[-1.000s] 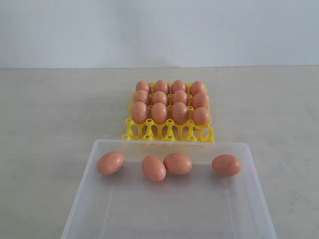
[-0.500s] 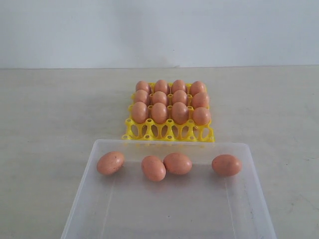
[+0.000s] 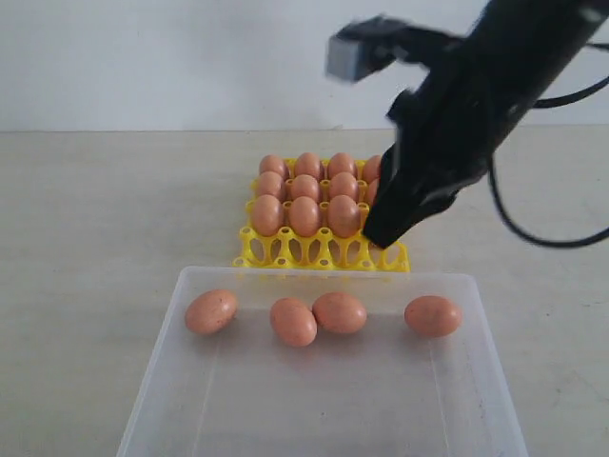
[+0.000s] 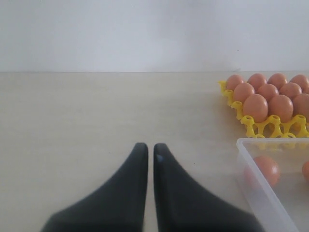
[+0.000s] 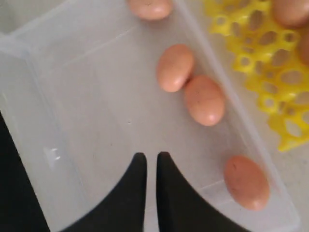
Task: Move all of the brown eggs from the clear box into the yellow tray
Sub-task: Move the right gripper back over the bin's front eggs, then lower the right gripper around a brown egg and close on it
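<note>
We find four eggs in the box; the tray has its front row bare.
Outside, the right gripper hangs over the tray's front right corner. From the left wrist, the left gripper is pressed together over the table. From the right wrist, its jaws are together and empty above the box.

The box sits on the table. Four eggs lie inside along its far wall: a left egg, two touching middle eggs, and a right egg. Just behind that wall stands the egg tray, with tray eggs in the three rows farthest from the box. The right gripper hangs over the tray's box-side right corner.
</note>
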Tool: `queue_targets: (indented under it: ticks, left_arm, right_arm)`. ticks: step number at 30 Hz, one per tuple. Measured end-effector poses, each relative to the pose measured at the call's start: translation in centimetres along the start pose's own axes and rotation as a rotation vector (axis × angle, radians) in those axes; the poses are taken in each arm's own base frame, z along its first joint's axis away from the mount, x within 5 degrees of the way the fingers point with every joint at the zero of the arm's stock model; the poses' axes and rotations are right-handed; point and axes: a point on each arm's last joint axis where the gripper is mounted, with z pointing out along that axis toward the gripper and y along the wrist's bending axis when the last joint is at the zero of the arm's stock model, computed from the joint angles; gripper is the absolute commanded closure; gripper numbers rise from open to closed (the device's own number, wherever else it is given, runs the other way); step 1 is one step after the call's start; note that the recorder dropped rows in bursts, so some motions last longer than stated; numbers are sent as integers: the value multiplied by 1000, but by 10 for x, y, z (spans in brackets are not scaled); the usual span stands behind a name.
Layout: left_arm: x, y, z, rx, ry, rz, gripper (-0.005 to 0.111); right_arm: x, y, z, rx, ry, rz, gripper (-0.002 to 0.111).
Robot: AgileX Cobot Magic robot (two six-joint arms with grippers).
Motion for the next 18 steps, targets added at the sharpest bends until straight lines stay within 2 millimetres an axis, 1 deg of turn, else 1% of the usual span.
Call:
queue_targets:
  ticks: [1,4,8,11,13,14,17,18]
  left_arm:
    - [0,0,0,0,0,0,103]
    - [0,0,0,0,0,0,103]
    - [0,0,0,0,0,0,103]
    - [0,0,0,0,0,0,103]
    - [0,0,0,0,0,0,103]
    - [0,0,0,0,0,0,103]
    - [0,0,0,0,0,0,103]
    - [0,0,0,0,0,0,103]
  right_arm:
    - [-7,8,16,7,41,-74,107]
    - [-22,22,52,62,108,-221,107]
    - [-31,37,91,84,185,-348,107]
    - [-35,44,113,85,198,-365,106]
    - [-37,44,126,90,197,-363,97]
    - [-37,43,131,91,196,-361,88]
    - [-36,39,149,87,214,-355,56]
    - [-35,37,153,83,224,-347,49]
